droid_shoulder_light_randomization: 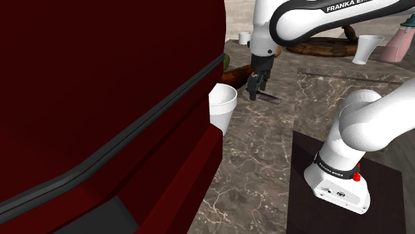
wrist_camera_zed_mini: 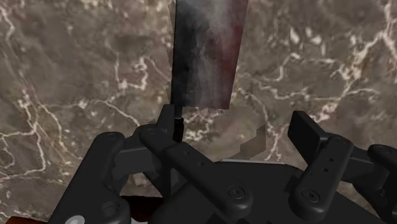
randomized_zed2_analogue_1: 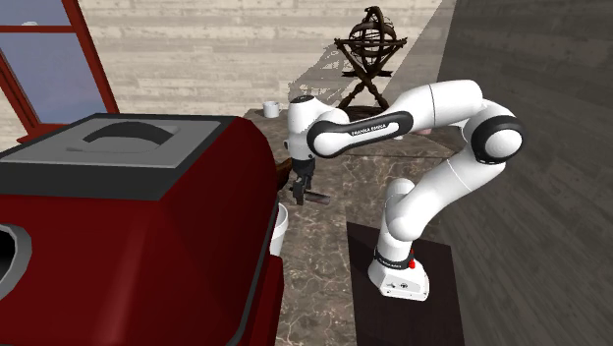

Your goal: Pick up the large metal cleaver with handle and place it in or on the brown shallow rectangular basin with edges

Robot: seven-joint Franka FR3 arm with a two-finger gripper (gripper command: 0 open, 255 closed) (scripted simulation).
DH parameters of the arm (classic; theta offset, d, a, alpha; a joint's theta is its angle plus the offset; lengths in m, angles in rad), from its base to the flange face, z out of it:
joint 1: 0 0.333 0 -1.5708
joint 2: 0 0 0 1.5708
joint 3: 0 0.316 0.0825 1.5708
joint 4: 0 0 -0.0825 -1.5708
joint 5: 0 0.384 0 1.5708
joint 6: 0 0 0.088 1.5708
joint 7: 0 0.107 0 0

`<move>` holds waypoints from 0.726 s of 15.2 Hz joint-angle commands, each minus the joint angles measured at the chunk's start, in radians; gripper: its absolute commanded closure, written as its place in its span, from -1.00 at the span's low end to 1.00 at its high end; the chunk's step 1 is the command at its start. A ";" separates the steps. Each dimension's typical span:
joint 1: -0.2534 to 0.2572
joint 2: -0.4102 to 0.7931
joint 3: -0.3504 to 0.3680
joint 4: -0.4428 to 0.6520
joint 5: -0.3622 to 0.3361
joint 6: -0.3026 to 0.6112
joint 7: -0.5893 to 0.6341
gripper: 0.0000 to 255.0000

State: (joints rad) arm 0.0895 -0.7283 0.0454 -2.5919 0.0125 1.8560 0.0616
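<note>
The cleaver has a broad grey, rust-tinted blade and a thin dark handle. It lies flat on the marble top, and shows as a dark sliver in the shoulder view and again in the second exterior view. My gripper is open right over the handle end. The handle sits close to one finger, and the other finger stands well clear. The gripper hangs low over the surface. Just behind it a corner of the brown basin peeks out, mostly hidden by a red body.
A big dark red body with a grey top stands beside the gripper. A white cup stands at its edge. Farther back are another white cup, a pink object and an armillary globe on a wooden round base.
</note>
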 commanded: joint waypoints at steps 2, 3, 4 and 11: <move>0.000 0.000 0.000 0.000 0.000 0.000 0.000 -1.00; 0.000 0.000 0.000 0.000 0.000 0.000 0.000 1.00; 0.000 0.000 0.000 0.000 0.000 0.000 0.000 1.00; 0.000 0.000 0.000 0.000 0.000 0.000 0.000 1.00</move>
State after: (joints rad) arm 0.0895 -0.7283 0.0454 -2.5921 0.0126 1.8562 0.0617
